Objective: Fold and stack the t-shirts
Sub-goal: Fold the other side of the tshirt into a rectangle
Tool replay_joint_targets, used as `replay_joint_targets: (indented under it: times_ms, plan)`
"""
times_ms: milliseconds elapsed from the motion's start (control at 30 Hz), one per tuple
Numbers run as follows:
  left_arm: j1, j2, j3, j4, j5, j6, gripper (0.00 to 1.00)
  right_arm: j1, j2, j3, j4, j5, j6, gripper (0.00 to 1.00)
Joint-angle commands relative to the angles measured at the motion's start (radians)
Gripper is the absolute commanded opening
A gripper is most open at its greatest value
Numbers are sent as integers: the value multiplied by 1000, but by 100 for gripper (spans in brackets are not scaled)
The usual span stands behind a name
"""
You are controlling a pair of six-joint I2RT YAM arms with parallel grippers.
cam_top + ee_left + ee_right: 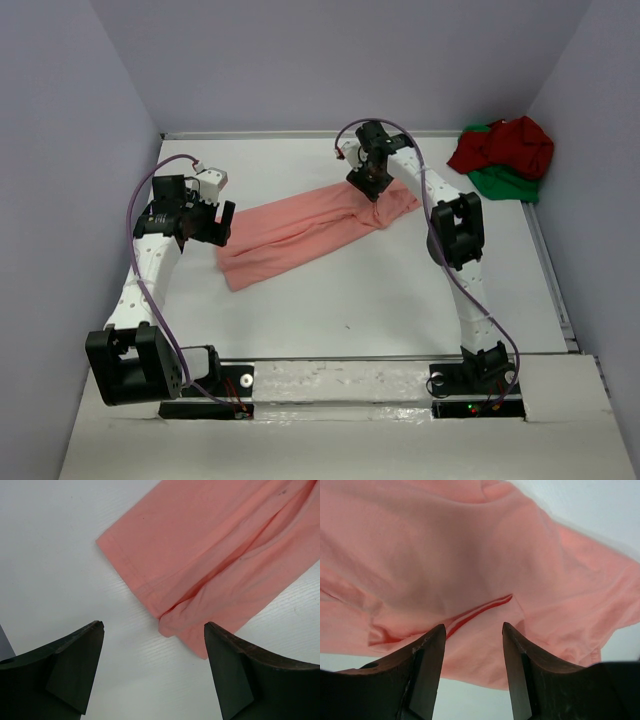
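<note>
Currently the soft salmon-pink cloth t-shirt (310, 230) is lying banded diagonally on the white counter (400, 310), its ends being overhung by the left tool (154, 626) and right tool (472, 626), both parted, empty. All layers at each end are best being pinched together.

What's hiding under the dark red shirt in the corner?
A green shirt lies under the dark red shirt, poking out along its near edge. The rest of it is covered, so I cannot tell how it lies or whether anything else is beneath.
</note>
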Motion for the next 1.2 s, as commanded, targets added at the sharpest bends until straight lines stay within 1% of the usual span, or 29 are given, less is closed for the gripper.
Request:
replay_joint_targets:
  times_ms: [0, 433, 600, 833, 900, 933, 967, 1033, 1067, 1100, 1167]
  plan:
    - [7, -8, 5, 21, 4, 2, 91, -2, 14, -16, -32, -34, 0, 54]
    - [7, -8, 5, 21, 7, 0, 91, -2, 28, -19, -44, 0, 0, 49]
    - [7, -7, 11, 18, 10, -1, 91, -2, 11, -24, -41, 54, 7, 45]
    - [7, -16, 11, 18, 18, 0, 91, -2, -38, -51, -35, 115, -2, 44]
    - [6, -24, 8, 18, 21, 0, 91, -2, -47, -61, -35, 134, 0, 39]
    - [6, -28, 8, 18, 21, -1, 91, -2, -59, -73, -35, 138, 1, 35]
    - [7, -31, 7, 18, 22, -1, 91, -2, -67, -81, -35, 138, 3, 23]
    - [7, -36, 5, 19, 24, -1, 91, -2, -84, -90, -44, 138, 10, 11]
    - [7, -37, 5, 18, 27, -1, 91, -2, -89, -91, -48, 138, 12, 3]
    - [6, -37, 7, 18, 27, -1, 91, -2, -95, -91, -53, 140, 18, 0]
    - [6, -42, 8, 18, 32, -3, 91, -2, -110, -93, -71, 140, 24, 0]
